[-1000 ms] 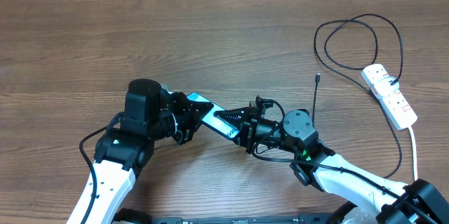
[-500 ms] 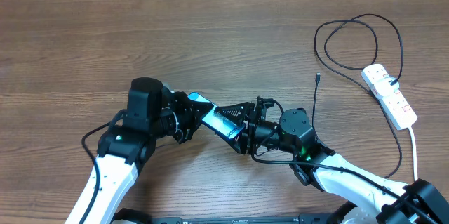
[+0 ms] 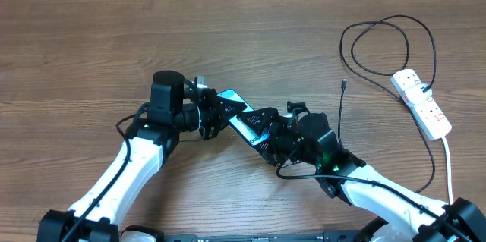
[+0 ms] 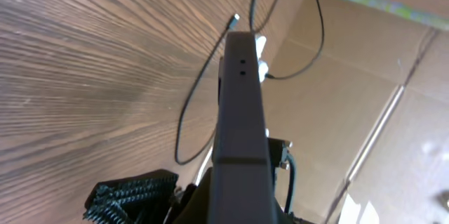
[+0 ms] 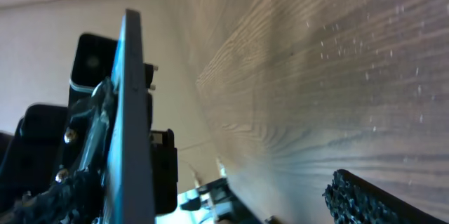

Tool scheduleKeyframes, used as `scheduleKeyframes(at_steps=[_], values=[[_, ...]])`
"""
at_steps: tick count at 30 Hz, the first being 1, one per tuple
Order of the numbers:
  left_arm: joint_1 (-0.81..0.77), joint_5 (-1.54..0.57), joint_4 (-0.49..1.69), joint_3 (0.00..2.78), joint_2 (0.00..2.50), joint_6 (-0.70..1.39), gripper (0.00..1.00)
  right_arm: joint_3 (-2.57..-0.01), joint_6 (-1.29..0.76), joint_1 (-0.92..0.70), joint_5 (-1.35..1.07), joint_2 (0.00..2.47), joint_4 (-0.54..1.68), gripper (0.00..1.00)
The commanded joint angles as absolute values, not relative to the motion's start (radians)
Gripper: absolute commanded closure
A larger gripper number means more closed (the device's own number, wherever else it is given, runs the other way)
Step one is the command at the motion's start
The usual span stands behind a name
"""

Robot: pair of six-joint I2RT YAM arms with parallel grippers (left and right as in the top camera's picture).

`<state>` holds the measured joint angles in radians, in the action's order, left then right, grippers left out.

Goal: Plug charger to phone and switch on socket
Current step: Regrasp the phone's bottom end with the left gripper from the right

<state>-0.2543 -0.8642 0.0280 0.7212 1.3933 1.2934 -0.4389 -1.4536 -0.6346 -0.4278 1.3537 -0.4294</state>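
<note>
Phone (image 3: 244,123) sat clamped on edge in my left gripper (image 3: 216,109), raised off the table with its far end toward the right gripper (image 3: 264,132), whose fingers stood wide apart around that end, free, I judged, to fetch the charger (image 3: 341,99) lying beyond it.

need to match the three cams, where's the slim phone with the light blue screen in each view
Overhead: the slim black-edged phone with the light blue screen slants across the centre of the picture.
Left wrist: seen edge-on, a dark slab rising up the middle.
Right wrist: seen edge-on, a thin pale blue strip at the left.
Shared landmark: the brown wood-grain table, behind the phone in all three views.
</note>
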Motion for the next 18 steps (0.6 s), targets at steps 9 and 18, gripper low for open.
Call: scheduleKeyframes(at_steps=[9, 18], values=[[-0.262, -1.195, -0.060, 0.750, 1.382, 1.284, 0.96, -0.427, -1.142, -0.659, -0.456, 1.371, -0.277, 0.00], [-0.260, -1.294, -0.072, 0.750, 1.382, 1.290, 0.96, -0.428, -0.959, -0.621, -0.329, 1.371, -0.266, 0.00]])
